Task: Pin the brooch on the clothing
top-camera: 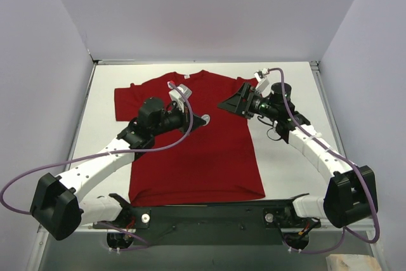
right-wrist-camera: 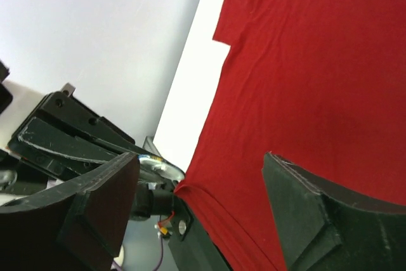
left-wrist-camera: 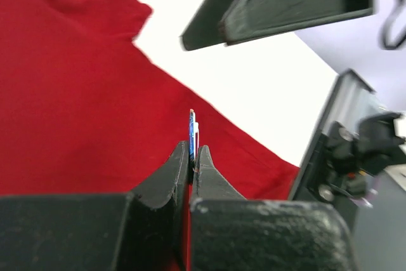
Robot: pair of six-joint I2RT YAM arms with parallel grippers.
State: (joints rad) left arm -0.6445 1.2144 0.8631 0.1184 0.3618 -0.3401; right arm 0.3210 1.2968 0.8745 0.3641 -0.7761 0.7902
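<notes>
Red cloth covers the middle of the white table [top-camera: 104,90]. It is a shirt [top-camera: 196,169], lying flat. Its neck points to the far edge and its bottom hem lies along the near edge. A small white label [top-camera: 186,78] sits in the neck.

The left arm [top-camera: 95,169] starts at the near left corner and reaches over the shirt's left side. The left gripper [top-camera: 202,119] is above the chest of the shirt, a little left of the middle. In the left wrist view its two black fingers [left-wrist-camera: 162,179] are pressed together, and the left gripper [left-wrist-camera: 192,152] is pinching the brooch [left-wrist-camera: 193,128]. The brooch stands on its thin edge and sticks out past the fingertips. From this side it looks like a thin strip of blue, white and a bit of orange. Red shirt [left-wrist-camera: 76,93] and some white table [left-wrist-camera: 254,80] show behind it. I cannot tell if the brooch touches the cloth.

The right arm [top-camera: 317,150] comes from the near right corner. The right gripper [top-camera: 233,99] is near the shirt's right shoulder, close to the sleeve. It is just beside the left gripper but apart from it. In the right wrist view the right gripper [right-wrist-camera: 200,160] has its fingers [right-wrist-camera: 304,214] spread wide. Nothing is between them. Red shirt [right-wrist-camera: 304,61] and a strip of table [right-wrist-camera: 196,61] show past the fingers.
</notes>
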